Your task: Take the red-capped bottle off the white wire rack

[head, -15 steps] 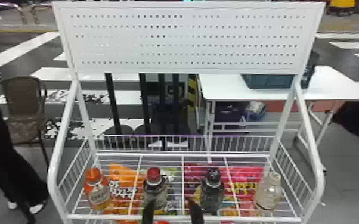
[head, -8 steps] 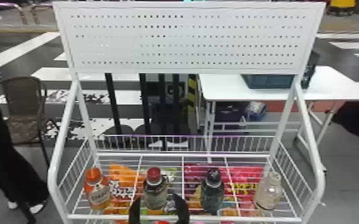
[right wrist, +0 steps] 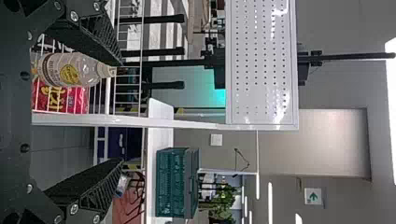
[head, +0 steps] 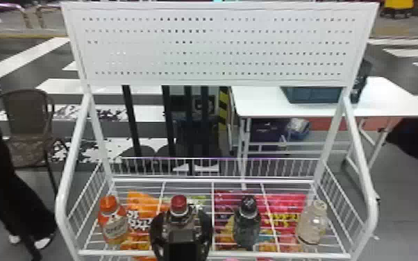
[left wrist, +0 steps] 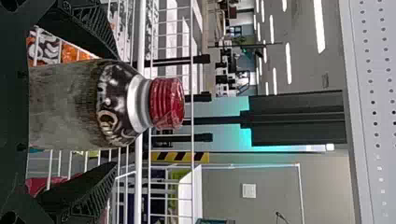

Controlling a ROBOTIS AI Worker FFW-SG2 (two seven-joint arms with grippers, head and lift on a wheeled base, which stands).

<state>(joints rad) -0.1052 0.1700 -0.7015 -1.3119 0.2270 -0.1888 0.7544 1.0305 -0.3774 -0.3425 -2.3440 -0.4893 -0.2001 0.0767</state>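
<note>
Front rail (head: pixel 225 255) near red-capped bottle (head: pixel 179 208); gaps toward orange-capped bottle (head: pixel 113 222), dark-capped bottle (head: pixel 247 222). Axis upright, cap up. Left hand (head: pixel 181 214) spread around it.

At the front of the white wire rack (head: pixel 215 254), the left gripper (head: pixel 182 217) hides the lower body of the red-capped bottle (head: pixel 179 205) in the head view, whose bottom edge crops that arm. Wires and bottles partly cover the snack bags (head: pixel 142 201) under the rack's shelf. Behind the rack, its perforated panel (head: pixel 218 48) hides part of the crate (head: pixel 314 95). Small label print on the rack's clear bottle (head: pixel 312 225) is too blurred to tell.
</note>
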